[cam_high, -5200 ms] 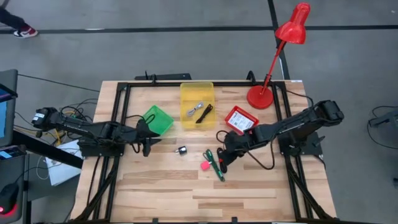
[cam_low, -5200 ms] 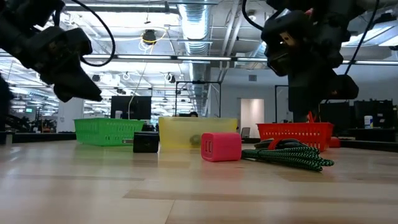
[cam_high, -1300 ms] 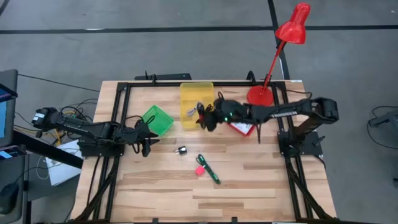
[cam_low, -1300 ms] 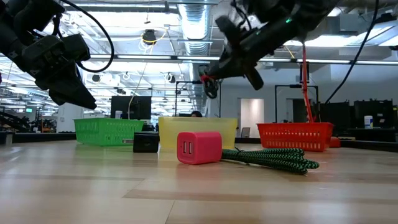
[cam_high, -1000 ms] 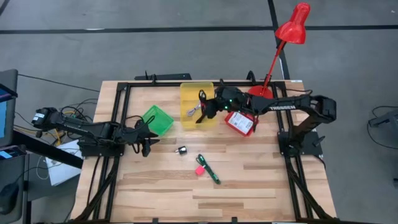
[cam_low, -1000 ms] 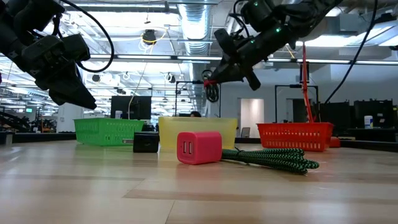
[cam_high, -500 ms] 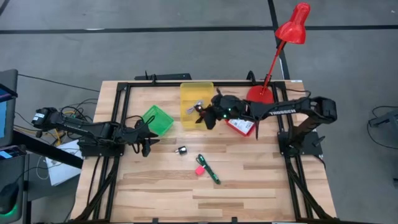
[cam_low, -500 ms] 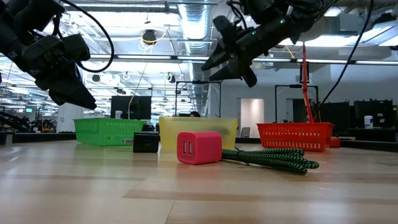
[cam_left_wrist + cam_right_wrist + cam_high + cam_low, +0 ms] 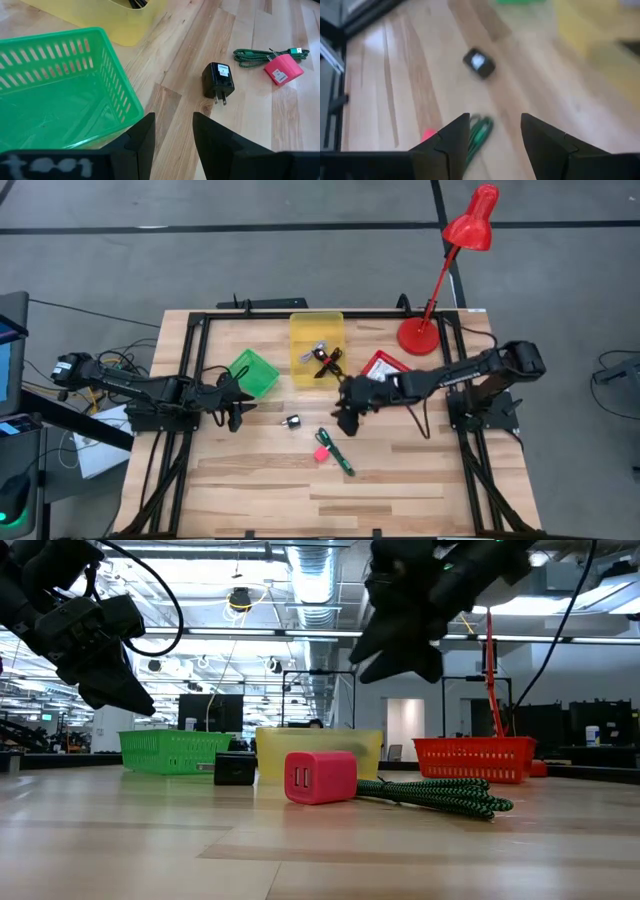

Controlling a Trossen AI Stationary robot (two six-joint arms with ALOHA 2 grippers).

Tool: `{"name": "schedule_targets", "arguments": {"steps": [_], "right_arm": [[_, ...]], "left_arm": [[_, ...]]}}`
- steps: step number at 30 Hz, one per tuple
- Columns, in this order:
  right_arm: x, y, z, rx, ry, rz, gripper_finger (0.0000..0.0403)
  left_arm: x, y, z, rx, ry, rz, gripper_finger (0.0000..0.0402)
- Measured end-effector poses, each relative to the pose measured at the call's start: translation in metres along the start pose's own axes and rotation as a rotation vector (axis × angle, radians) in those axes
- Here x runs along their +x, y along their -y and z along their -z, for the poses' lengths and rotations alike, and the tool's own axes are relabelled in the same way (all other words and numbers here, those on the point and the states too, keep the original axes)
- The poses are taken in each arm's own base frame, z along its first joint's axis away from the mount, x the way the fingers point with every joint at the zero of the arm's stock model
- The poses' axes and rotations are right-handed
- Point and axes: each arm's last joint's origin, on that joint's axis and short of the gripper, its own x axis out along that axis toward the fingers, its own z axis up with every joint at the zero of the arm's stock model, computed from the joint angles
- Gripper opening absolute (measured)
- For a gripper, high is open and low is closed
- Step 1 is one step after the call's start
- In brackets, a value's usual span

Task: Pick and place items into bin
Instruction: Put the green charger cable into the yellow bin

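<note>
The yellow plastic bin (image 9: 317,347) stood at the table's far middle, holding bundled black cables (image 9: 327,366) and a small silvery piece (image 9: 318,350); its other contents were hard to make out. A pink cube charger (image 9: 320,453) touched a green braided cable (image 9: 339,450) on open wood, a black plug adapter (image 9: 291,421) nearby. The right gripper (image 9: 346,420) hovered with jaws apart, empty. The left gripper (image 9: 236,415), jaws apart, waited beside the green mesh basket (image 9: 255,370).
</note>
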Motion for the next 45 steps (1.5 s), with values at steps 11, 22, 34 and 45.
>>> {"name": "schedule_targets", "arguments": {"steps": [11,22,34,45], "right_arm": [[0.012,-0.044,0.049,0.082,-0.141,-0.005,0.0175],[0.050,-0.052,0.059,0.124,-0.346,-0.007,0.0179],[0.063,-0.048,0.055,0.174,-0.491,-0.073,0.0199],[0.084,-0.037,0.058,0.206,-0.561,-0.160,0.0199]], "left_arm": [[0.000,0.000,0.000,-0.001,0.000,0.000,0.0119],[0.000,0.000,0.000,-0.002,0.002,0.002,0.0119],[0.000,0.000,0.000,-0.002,0.001,0.001,0.0119],[0.000,0.000,0.000,-0.002,0.002,0.002,0.0119]]}}
